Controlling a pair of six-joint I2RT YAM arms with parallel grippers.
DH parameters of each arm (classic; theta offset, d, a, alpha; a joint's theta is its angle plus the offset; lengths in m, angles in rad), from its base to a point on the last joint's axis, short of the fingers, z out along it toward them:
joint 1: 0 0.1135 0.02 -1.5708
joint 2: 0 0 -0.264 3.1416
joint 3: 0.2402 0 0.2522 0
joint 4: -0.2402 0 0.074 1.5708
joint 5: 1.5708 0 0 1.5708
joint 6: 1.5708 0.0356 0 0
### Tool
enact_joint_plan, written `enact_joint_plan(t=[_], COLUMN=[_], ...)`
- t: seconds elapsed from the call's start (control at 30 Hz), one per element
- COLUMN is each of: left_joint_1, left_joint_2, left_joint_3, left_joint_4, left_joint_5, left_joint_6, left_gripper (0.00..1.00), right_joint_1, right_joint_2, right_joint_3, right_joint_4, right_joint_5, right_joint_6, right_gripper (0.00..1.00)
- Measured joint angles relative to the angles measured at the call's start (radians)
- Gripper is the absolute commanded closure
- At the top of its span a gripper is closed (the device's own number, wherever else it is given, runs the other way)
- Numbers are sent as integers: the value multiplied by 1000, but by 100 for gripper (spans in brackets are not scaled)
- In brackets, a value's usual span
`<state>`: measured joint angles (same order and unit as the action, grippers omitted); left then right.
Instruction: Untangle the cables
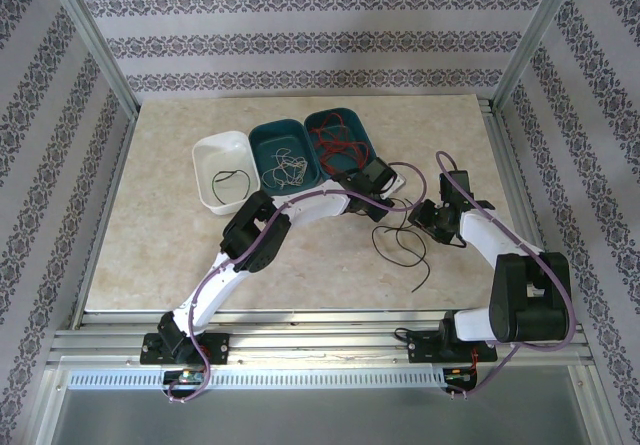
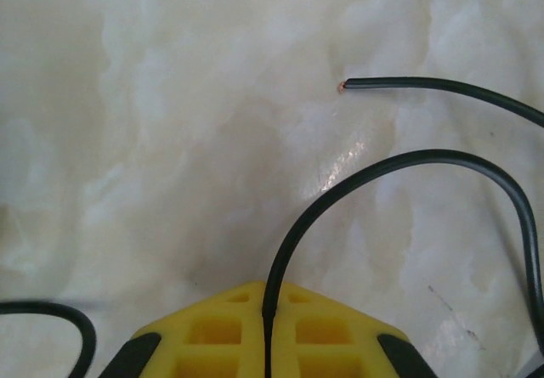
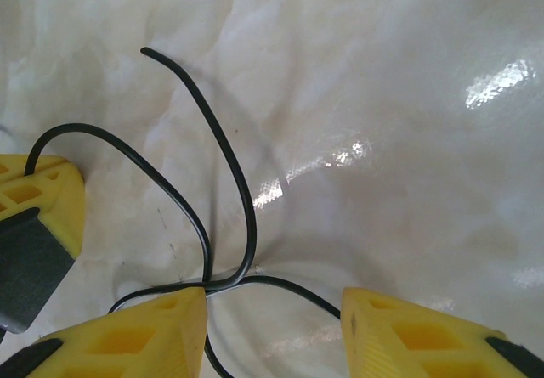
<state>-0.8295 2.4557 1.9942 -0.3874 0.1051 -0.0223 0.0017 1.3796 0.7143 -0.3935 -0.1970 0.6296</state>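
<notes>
Loose black cables (image 1: 402, 247) lie in loops on the table between the two arms. My left gripper (image 1: 383, 205) reaches over them. In the left wrist view the left gripper (image 2: 269, 300) is shut on one black cable (image 2: 382, 167), which arcs up and right out of the yellow fingers. A second black cable's cut end (image 2: 408, 81) lies just beyond. My right gripper (image 1: 426, 217) stands open and low over the table; in its wrist view the right gripper (image 3: 272, 308) has black cables (image 3: 242, 200) crossing between its fingers, touching the left finger (image 3: 149, 331).
Three bins stand at the back: a white bin (image 1: 206, 155) with one black wire, a teal bin (image 1: 262, 133) with white wires, and another teal bin (image 1: 322, 120) with red wires. The left gripper's yellow finger (image 3: 38, 195) shows at the left edge of the right wrist view.
</notes>
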Motion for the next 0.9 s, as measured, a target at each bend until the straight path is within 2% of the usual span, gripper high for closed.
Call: enact_joint_plan(t=[0.23, 0.57, 0.9], left_joint_1=[0, 0, 0], left_joint_2=[-2, -10, -24], left_joint_3=[-8, -26, -53], left_joint_4=[6, 24, 43], left_joint_5=[0, 0, 4], left_joint_6=[-5, -11, -27], left_gripper=[100, 100, 100], right_joint_1=[0, 0, -6], right_joint_2=[22, 127, 152], right_joint_3=[-2, -2, -2], right_joint_4=[22, 79, 129], right_joint_5=[-4, -41, -80], right_joint_6=[3, 16, 43], right_gripper=[56, 67, 96])
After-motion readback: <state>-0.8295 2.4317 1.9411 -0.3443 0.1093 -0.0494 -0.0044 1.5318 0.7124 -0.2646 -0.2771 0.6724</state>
